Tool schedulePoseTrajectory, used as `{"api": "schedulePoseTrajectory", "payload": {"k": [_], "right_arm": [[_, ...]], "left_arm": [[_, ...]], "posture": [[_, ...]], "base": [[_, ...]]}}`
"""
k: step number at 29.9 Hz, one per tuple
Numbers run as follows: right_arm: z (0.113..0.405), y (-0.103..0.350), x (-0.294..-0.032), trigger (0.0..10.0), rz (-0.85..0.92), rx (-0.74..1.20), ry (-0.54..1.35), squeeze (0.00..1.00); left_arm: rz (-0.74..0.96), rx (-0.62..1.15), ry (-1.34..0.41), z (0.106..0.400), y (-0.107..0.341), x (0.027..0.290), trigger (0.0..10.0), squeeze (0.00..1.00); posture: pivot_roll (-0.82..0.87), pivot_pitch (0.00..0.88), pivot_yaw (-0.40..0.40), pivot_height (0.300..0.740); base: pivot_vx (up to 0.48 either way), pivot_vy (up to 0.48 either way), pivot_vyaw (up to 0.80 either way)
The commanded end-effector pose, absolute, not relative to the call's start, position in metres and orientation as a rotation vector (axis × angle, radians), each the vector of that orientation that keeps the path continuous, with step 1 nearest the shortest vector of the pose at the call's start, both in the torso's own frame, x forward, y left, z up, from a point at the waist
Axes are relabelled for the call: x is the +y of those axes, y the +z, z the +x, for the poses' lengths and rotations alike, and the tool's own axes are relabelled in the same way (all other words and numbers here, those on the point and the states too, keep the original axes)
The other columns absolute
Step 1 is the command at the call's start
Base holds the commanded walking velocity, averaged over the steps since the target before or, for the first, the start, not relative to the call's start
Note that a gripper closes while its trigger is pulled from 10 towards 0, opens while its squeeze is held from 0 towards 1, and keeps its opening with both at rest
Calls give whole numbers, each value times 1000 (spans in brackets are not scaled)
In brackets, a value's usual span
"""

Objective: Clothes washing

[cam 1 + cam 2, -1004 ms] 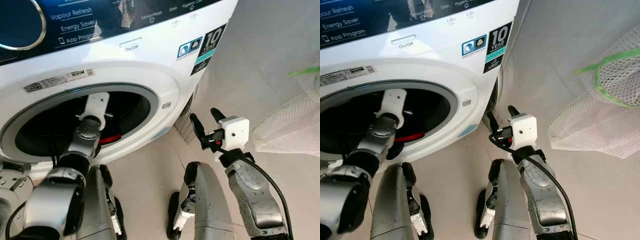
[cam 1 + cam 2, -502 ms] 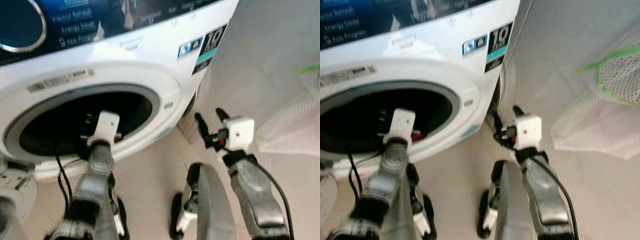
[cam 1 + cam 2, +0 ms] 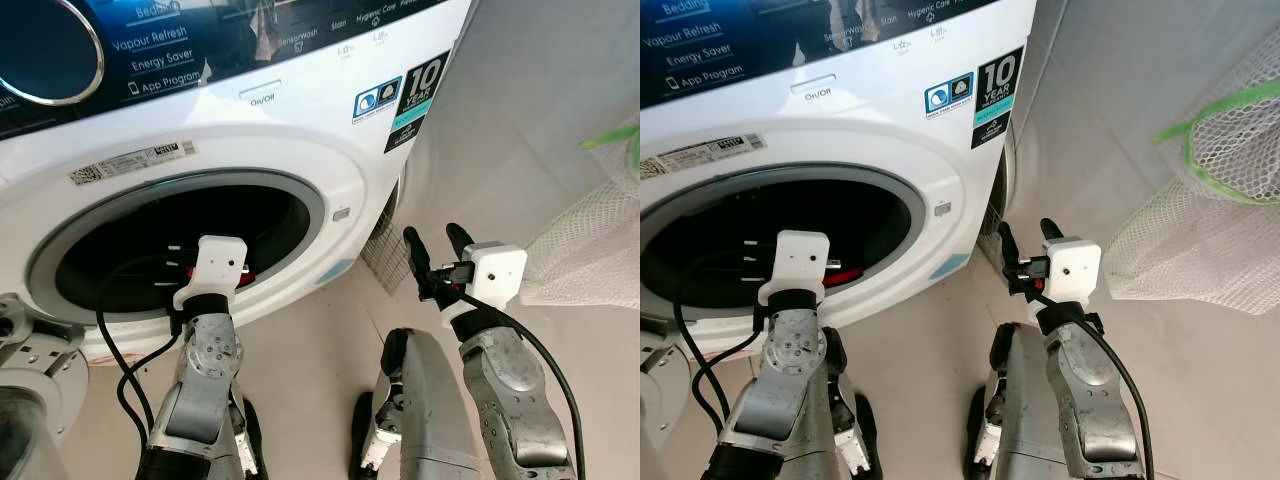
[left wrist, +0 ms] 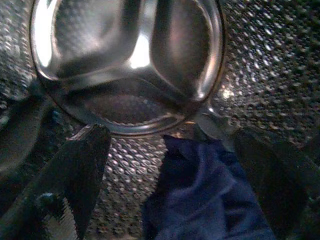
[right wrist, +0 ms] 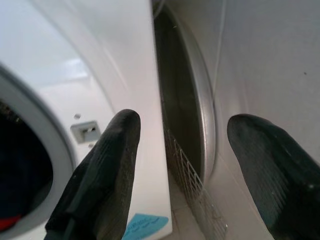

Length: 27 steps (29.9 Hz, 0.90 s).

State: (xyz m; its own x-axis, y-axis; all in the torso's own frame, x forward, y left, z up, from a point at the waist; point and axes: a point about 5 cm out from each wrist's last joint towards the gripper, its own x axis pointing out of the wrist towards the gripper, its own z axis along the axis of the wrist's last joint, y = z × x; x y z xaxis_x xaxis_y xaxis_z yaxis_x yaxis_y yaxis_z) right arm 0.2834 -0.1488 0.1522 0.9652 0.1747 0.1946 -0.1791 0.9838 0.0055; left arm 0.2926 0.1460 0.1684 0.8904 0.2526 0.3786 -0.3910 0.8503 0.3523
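We see one washer [image 3: 300, 130], one mesh bag [image 3: 1200, 240] at right, and one blue cloth [image 4: 210, 200] in the drum. Our left hand [image 4: 165, 165] reaches into the drum, released above the cloth. Our right hand [image 3: 436, 250], released, hovers beside the washer's right edge.

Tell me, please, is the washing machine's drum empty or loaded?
Loaded: a dark blue garment lies inside the perforated drum, ahead of the left end effector.

Blue garment [image 4: 210, 200] cut off at the frame edge, drum-shadowed.
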Motion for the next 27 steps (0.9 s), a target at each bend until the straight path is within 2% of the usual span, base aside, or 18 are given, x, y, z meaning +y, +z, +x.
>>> {"api": "schedulePoseTrajectory", "payload": {"k": [1, 11, 17, 22, 27], "right_arm": [[285, 146, -149, 10000, 34, -186, 151, 0], [296, 151, -142, 10000, 49, -218, 152, 0], [299, 150, -145, 10000, 35, -221, 152, 0], [300, 151, -145, 10000, 25, -225, 158, 0], [299, 152, -147, 10000, 19, -231, 157, 0]], "left_arm": [[460, -325, 364, 292, 171, 152, 10000, 0], [468, -307, 414, 295, 172, 165, 10000, 0], [444, -283, 421, 293, 164, 162, 10000, 0], [353, -192, 439, 283, 140, 157, 10000, 0], [360, -202, 405, 271, 131, 146, 10000, 0]], "posture": [[127, 264, 6, 511], [142, 242, 18, 511], [131, 242, 3, 511], [113, 237, 2, 511], [100, 242, 3, 511]], "base": [[0, 0, 0], [0, 0, 0], [0, 0, 0], [0, 0, 0], [0, 0, 0]]}}
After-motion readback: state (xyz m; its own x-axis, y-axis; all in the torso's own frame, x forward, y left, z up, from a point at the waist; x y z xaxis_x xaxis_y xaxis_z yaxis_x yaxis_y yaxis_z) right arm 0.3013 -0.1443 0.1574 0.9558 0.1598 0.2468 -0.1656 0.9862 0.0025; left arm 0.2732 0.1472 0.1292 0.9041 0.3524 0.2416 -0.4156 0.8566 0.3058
